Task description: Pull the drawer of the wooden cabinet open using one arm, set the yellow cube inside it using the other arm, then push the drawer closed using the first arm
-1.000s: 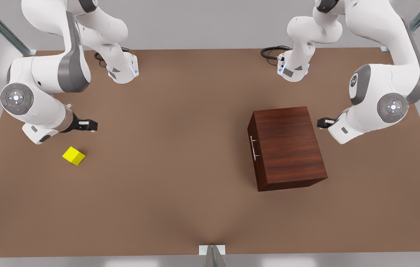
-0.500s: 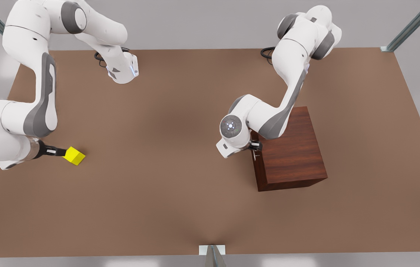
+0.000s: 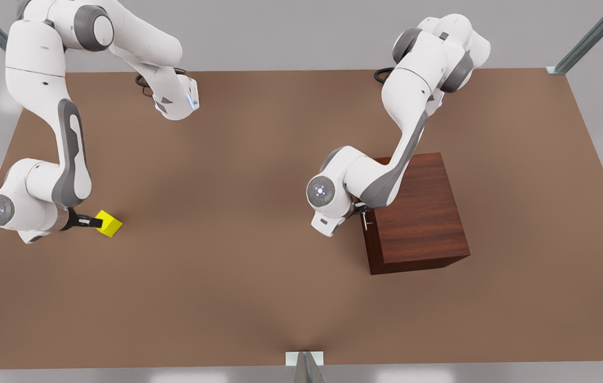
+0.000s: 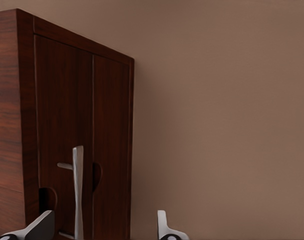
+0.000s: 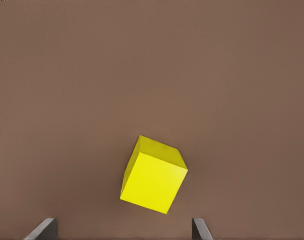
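Claw (image 4: 104, 227) apparently straddling drawer (image 4: 82, 135) handle (image 4: 78, 190)

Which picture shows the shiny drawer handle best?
The left wrist view: the handle stands out as a silver bar on the drawer, between the open left gripper fingers. In the front view the handle is a tiny sliver partly behind the arm. The right wrist view faces the yellow cube instead.

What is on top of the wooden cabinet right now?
No object lies on the wooden cabinet; the visible top is bare wood. The left arm crosses above its far corner and hides that part, with the left gripper open around the drawer's handle.
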`<action>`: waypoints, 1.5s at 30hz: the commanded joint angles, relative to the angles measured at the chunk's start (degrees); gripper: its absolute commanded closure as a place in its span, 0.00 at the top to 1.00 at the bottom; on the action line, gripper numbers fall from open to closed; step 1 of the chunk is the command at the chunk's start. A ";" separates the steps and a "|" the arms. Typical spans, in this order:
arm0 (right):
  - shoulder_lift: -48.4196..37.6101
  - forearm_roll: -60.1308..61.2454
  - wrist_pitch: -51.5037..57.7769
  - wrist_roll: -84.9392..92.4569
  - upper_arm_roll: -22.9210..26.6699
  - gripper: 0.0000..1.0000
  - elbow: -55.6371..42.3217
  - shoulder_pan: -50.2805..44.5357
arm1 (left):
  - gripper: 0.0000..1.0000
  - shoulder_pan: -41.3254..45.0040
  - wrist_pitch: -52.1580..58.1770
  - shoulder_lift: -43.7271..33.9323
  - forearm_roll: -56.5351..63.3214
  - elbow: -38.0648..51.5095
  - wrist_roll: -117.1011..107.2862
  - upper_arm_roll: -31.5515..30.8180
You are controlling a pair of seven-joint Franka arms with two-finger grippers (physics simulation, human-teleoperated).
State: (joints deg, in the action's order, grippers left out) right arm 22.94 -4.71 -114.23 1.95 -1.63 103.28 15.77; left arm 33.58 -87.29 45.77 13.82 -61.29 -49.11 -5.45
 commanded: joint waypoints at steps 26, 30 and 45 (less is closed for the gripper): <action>2.81 0.58 -18.49 0.16 0.31 1.00 10.01 3.13 | 0.91 -0.79 0.36 2.83 0.95 0.11 -8.90 -0.09; 2.99 0.49 -19.37 0.25 0.31 1.00 10.98 4.01 | 0.91 -0.79 -0.34 3.01 0.86 0.03 -8.90 -0.09; 3.78 2.96 -20.16 -0.28 0.14 1.00 10.98 3.57 | 0.91 -0.27 -0.86 2.83 -0.46 1.08 -9.17 -1.23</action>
State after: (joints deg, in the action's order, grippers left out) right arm 26.70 -2.58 -134.15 1.77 -1.49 114.29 19.36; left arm 33.30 -87.72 48.67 13.41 -60.23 -57.62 -6.70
